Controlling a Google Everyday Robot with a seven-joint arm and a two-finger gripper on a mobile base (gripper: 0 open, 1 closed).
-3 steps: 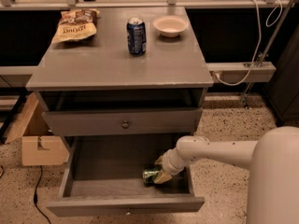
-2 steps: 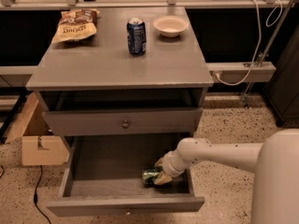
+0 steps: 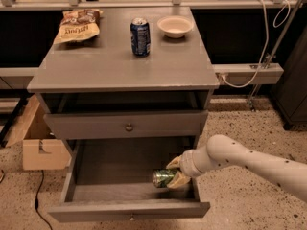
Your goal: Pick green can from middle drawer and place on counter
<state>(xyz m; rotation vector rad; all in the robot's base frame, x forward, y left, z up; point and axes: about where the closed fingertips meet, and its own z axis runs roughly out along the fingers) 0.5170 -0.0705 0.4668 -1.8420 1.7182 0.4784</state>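
The green can (image 3: 163,178) lies on its side at the right of the open middle drawer (image 3: 128,210), near its front. My gripper (image 3: 175,173) reaches in from the right on a white arm and is shut on the can, with one finger above its right end and one below. The can looks held just off the drawer floor. The grey counter (image 3: 110,63) is the cabinet's top, above the drawer.
On the counter stand a blue can (image 3: 140,36), a white bowl (image 3: 175,26) and a chip bag (image 3: 76,27). The upper drawer front (image 3: 128,127) with its knob is closed. A cardboard box (image 3: 38,145) sits on the floor to the left.
The gripper and the green can have shifted slightly right and up inside the drawer. Nothing on the counter has moved.
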